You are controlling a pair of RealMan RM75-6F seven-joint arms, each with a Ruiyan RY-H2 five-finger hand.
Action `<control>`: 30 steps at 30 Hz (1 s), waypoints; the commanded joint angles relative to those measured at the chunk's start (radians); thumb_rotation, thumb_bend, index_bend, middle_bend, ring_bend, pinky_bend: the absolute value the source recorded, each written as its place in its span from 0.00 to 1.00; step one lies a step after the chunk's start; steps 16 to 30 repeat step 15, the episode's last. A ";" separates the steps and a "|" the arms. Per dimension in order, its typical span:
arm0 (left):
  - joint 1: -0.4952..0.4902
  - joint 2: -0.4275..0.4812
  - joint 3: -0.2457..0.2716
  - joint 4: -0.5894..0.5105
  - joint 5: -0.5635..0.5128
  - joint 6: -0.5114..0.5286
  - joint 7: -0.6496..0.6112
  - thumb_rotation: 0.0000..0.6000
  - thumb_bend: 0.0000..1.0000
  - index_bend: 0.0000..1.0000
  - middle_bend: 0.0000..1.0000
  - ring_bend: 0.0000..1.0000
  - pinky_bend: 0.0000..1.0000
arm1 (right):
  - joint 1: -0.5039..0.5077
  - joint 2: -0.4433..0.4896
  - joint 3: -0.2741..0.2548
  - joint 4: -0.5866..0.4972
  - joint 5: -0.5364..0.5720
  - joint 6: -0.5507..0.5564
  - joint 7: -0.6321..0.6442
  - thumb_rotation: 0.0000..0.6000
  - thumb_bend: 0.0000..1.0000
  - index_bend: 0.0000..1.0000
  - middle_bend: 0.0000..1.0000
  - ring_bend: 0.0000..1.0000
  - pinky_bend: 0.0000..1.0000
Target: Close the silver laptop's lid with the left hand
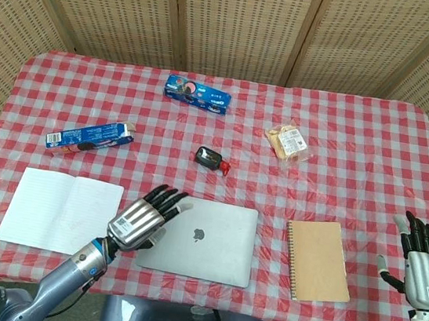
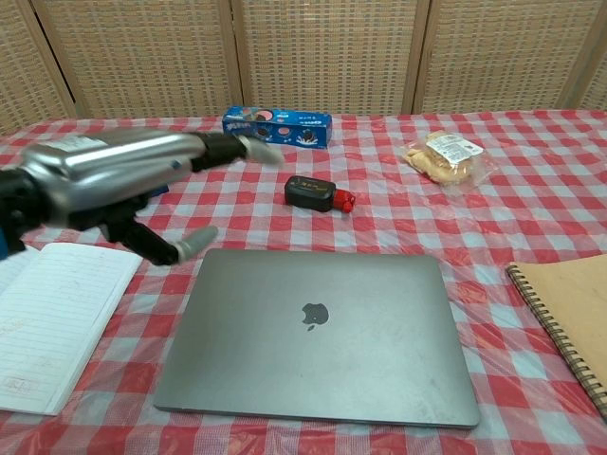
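The silver laptop (image 1: 200, 239) (image 2: 318, 334) lies flat on the checked tablecloth near the front edge, its lid fully down and the logo facing up. My left hand (image 1: 142, 219) (image 2: 114, 185) hovers above the laptop's left edge with fingers spread and nothing in it. Far out at the right, over the table's front corner, my right hand (image 1: 424, 266) is held level with fingers apart, holding nothing; only the head view shows it.
An open white notebook (image 1: 60, 212) lies left of the laptop, a brown spiral notebook (image 1: 317, 259) to its right. Behind it sit a small black and red item (image 1: 211, 159), two blue cookie boxes (image 1: 89, 137) (image 1: 197, 93) and a bagged snack (image 1: 289, 143).
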 commanded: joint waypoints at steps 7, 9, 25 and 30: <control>0.356 0.013 0.127 0.137 0.201 0.424 0.133 1.00 0.35 0.00 0.00 0.00 0.00 | 0.000 -0.005 -0.004 -0.016 -0.013 0.012 -0.038 1.00 0.57 0.00 0.00 0.00 0.00; 0.409 0.031 0.153 0.180 0.221 0.456 0.088 1.00 0.35 0.00 0.00 0.00 0.00 | -0.001 -0.007 -0.003 -0.019 -0.013 0.014 -0.046 1.00 0.57 0.00 0.00 0.00 0.00; 0.483 0.062 0.151 0.246 0.215 0.467 -0.005 1.00 0.35 0.00 0.00 0.00 0.00 | -0.001 -0.012 -0.006 -0.022 -0.016 0.016 -0.064 1.00 0.56 0.00 0.00 0.00 0.00; 0.483 0.062 0.151 0.246 0.215 0.467 -0.005 1.00 0.35 0.00 0.00 0.00 0.00 | -0.001 -0.012 -0.006 -0.022 -0.016 0.016 -0.064 1.00 0.56 0.00 0.00 0.00 0.00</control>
